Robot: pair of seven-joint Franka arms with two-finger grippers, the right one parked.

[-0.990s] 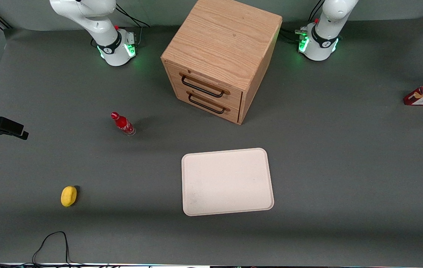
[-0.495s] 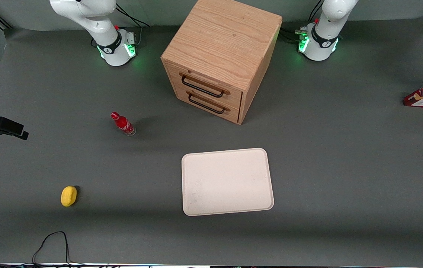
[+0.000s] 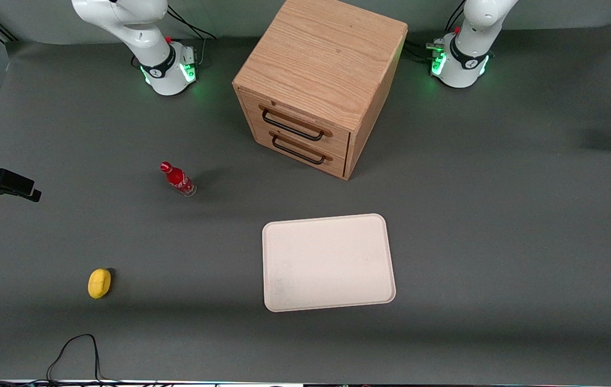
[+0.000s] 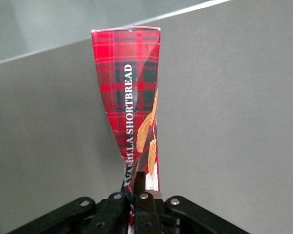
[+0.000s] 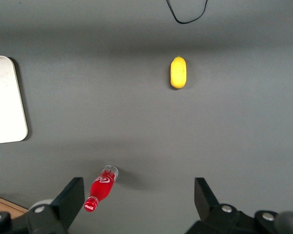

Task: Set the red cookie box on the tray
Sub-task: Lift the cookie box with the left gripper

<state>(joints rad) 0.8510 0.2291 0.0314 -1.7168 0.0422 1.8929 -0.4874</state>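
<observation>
Pinching the tartan cardboard red cookie box (image 4: 132, 97), claw (image 4: 141, 197) clamped tight, carton crumpled inward, smooth cream tray (image 3: 328, 262) well apart.

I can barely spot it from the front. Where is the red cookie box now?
The red cookie box is pinched in the gripper, lifted off the table at the working arm's end, far from the tray.

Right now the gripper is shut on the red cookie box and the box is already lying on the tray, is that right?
Not quite. The gripper is shut on the red cookie box, but the box is not on the tray. The front view shows the tray bare, with only a sliver of the box at the working arm's end of the table. The left wrist view shows the grip.
</observation>
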